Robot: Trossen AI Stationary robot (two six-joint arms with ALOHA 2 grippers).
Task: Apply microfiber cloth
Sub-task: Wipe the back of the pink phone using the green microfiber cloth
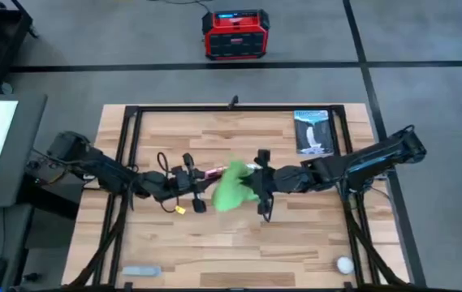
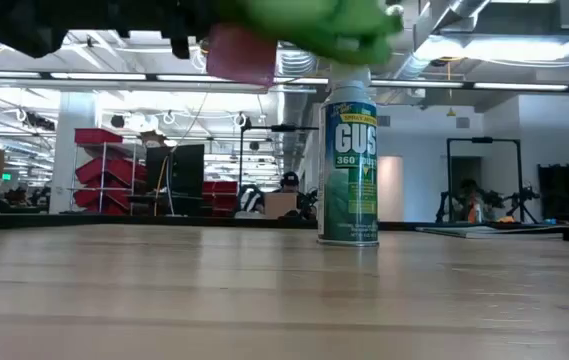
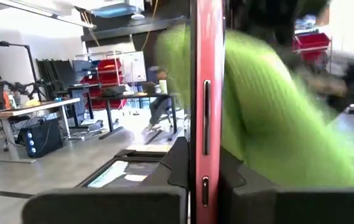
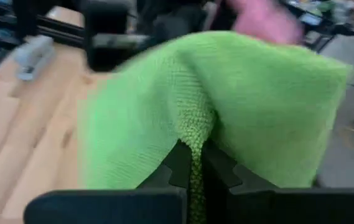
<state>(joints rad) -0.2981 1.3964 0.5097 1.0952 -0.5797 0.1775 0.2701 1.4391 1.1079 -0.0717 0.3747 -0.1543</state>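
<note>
Mid-worktop, off the surface: left hand (image 3: 203,186) clamps pink phone (image 3: 205,93) edge-on. Right hand (image 4: 194,167) pinches green cloth (image 1: 232,187), draped against phone, probably touching. Spray can (image 2: 350,165) stands beyond.

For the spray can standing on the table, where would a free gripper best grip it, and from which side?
Judging from the low view, the spray can stands upright and alone on the table, so a level approach from the side, closing on the middle of its round body below the cap, looks best. Both grippers are occupied above it.
</note>
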